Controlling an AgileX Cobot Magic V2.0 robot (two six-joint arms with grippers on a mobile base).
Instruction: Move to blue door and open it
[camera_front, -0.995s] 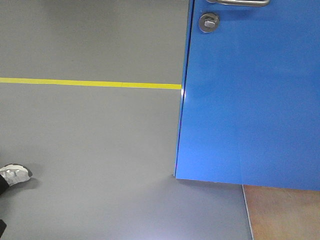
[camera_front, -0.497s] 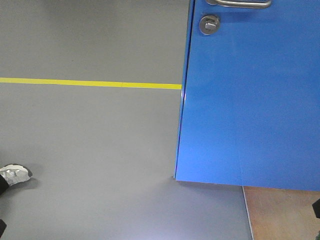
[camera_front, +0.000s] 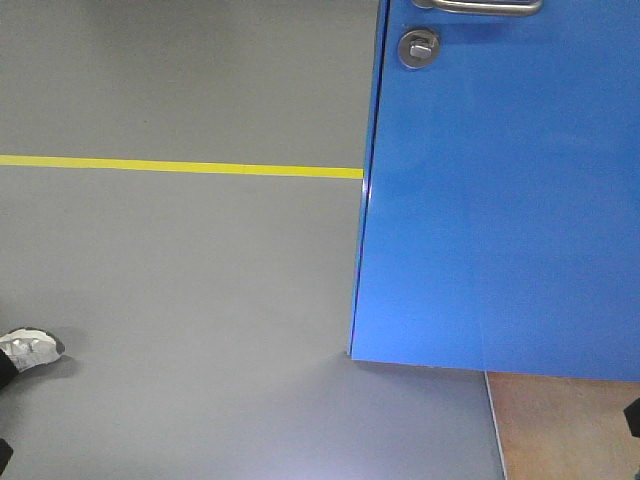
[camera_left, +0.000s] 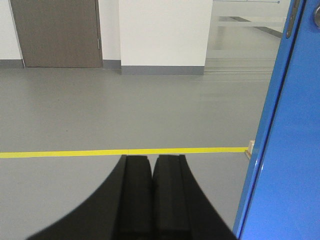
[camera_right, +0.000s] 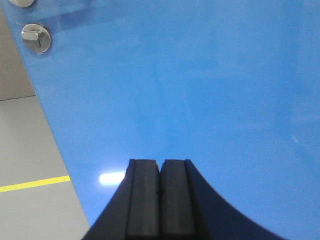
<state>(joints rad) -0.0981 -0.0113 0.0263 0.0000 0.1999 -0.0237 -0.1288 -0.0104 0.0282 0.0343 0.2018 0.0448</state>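
Observation:
The blue door (camera_front: 500, 200) fills the right of the front view, standing ajar with its free edge at the middle. Its silver lever handle (camera_front: 485, 6) shows at the top edge and the round lock (camera_front: 418, 47) below it. In the left wrist view my left gripper (camera_left: 152, 162) is shut and empty, left of the door's edge (camera_left: 280, 125). In the right wrist view my right gripper (camera_right: 160, 165) is shut and empty, pointing at the door panel (camera_right: 190, 80) close ahead; the lock (camera_right: 36, 38) sits at upper left.
A yellow floor line (camera_front: 180, 166) crosses the grey floor. A person's shoe (camera_front: 30, 348) is at the left edge. An orange-brown floor strip (camera_front: 565, 425) lies below the door. A white wall (camera_left: 165, 32) and a brown door (camera_left: 55, 32) stand far off.
The view has not visibly shifted between the earliest frame and now; the yellow line and the handle sit in almost the same place. A dark shape has come in at the lower right edge.

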